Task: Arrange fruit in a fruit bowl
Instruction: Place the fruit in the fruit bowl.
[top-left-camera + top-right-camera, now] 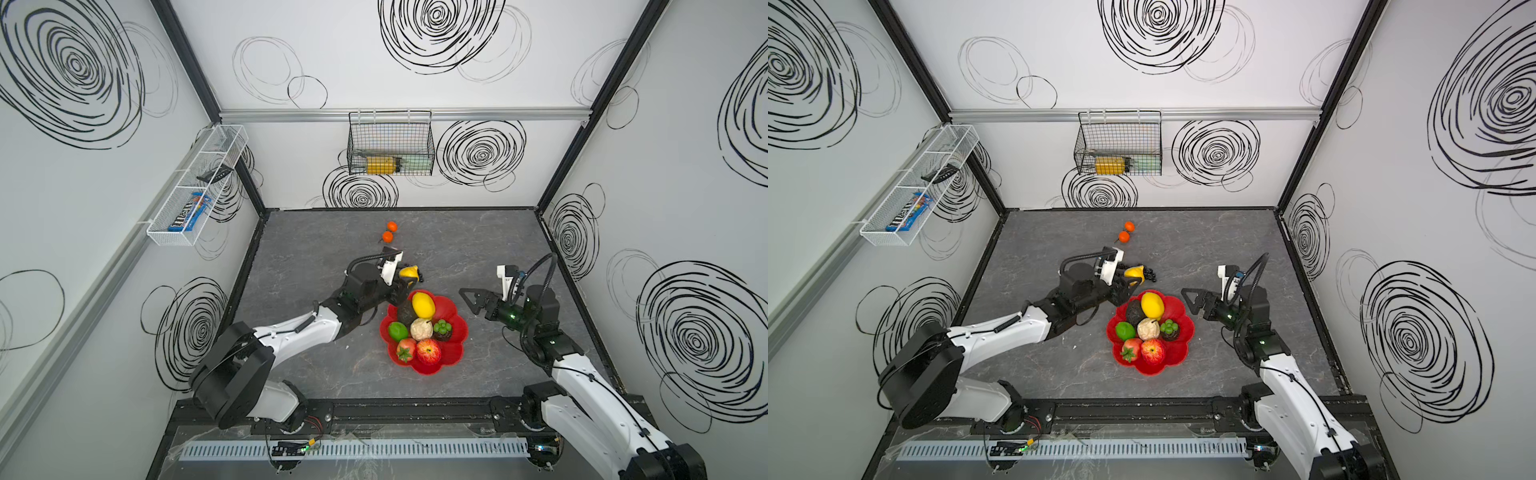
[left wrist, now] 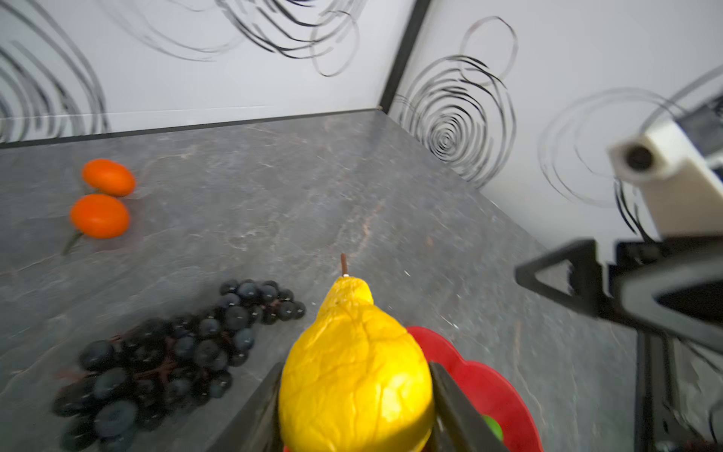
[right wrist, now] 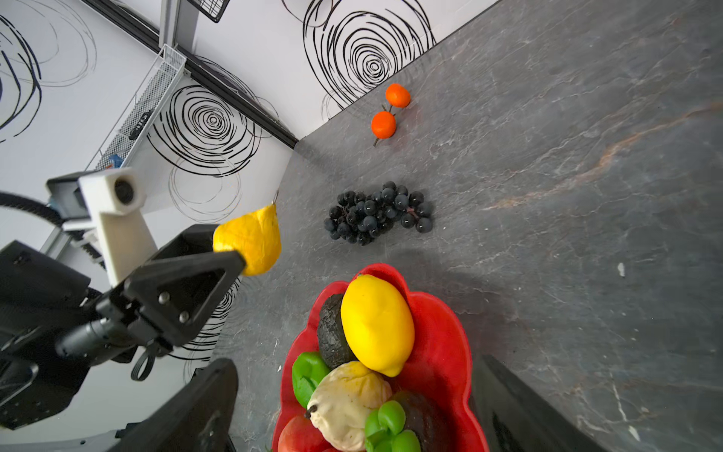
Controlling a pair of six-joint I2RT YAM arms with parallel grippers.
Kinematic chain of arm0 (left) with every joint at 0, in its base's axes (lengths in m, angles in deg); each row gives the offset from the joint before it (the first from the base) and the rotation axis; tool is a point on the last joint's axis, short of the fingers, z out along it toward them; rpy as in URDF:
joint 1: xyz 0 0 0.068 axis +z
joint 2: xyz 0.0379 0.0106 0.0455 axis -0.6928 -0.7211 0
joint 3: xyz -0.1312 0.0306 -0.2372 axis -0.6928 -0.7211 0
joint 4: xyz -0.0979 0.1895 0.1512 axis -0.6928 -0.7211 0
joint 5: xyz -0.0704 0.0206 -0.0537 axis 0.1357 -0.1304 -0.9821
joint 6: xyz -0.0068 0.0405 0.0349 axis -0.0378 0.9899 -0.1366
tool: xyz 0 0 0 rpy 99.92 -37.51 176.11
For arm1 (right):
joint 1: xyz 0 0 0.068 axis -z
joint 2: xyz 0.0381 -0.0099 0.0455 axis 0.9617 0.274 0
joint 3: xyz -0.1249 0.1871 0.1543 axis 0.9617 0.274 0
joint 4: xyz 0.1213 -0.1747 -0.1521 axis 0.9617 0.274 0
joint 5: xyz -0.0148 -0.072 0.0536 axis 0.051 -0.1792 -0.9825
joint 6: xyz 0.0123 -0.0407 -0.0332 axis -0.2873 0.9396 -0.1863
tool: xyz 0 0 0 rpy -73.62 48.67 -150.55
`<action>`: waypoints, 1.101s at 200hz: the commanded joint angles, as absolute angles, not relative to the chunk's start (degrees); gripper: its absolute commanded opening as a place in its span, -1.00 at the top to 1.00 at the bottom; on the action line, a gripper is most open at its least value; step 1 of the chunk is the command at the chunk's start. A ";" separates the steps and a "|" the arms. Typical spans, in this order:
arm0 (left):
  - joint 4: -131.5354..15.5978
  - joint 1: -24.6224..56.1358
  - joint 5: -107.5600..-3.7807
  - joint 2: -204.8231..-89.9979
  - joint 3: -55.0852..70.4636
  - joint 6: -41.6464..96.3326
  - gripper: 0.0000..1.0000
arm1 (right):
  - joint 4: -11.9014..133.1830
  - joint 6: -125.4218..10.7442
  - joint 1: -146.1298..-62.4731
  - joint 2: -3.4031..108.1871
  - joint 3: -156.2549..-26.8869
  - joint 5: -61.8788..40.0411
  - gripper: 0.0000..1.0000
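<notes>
**Top views.** The red bowl point(image 1: 452, 354) lies near the centre of the bench point(image 1: 311, 257), slightly toward 6 o'clock. Inside it are a lemon point(image 1: 423, 304) at 12 o'clock, an avocado point(image 1: 404, 312) at 11, a lime point(image 1: 397, 331) at 9, a beige piece point(image 1: 421, 329) in the middle, a green-topped dark fruit point(image 1: 442, 330) at 3, a strawberry point(image 1: 406, 350) at 7 and an apple point(image 1: 429, 351) at 6. The left hand point(image 1: 409, 277), by the bowl's 11 o'clock rim, grips a yellow fruit point(image 1: 407, 272). The grapes point(image 1: 1152, 275) lie on the bench just beyond it, and two tangerines point(image 1: 387, 237) lie toward the bench's 12 o'clock. The right hand point(image 1: 467, 301), at the bowl's 2 o'clock and apart from it, stands wide and empty. **Left wrist view.** Both fingers point(image 2: 455, 399) press the yellow fruit's flanks, and its stem points away from the hand. The grapes lie beside it, the tangerines farther off, and the bowl's rim is just beneath. **Right wrist view.** The right hand's fingers point(image 3: 187, 411) are far apart above the bowl with nothing between them. The yellow fruit is held clear of the bench, near the grapes.
</notes>
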State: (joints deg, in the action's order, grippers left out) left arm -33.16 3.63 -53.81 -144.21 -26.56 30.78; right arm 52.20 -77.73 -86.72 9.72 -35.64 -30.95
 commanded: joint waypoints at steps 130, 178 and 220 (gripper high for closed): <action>-8.37 -9.57 -46.39 -141.77 -40.75 46.43 -0.05 | 53.49 -84.57 -104.75 16.05 -44.43 -32.95 -0.95; -6.46 -11.20 -45.20 -141.85 -41.84 48.90 -0.05 | 49.99 -86.62 -109.81 20.22 -45.20 -31.63 -0.98; -5.88 -11.78 -45.36 -142.62 -41.95 50.02 -0.06 | 50.48 -87.06 -110.84 21.64 -46.42 -31.01 -0.86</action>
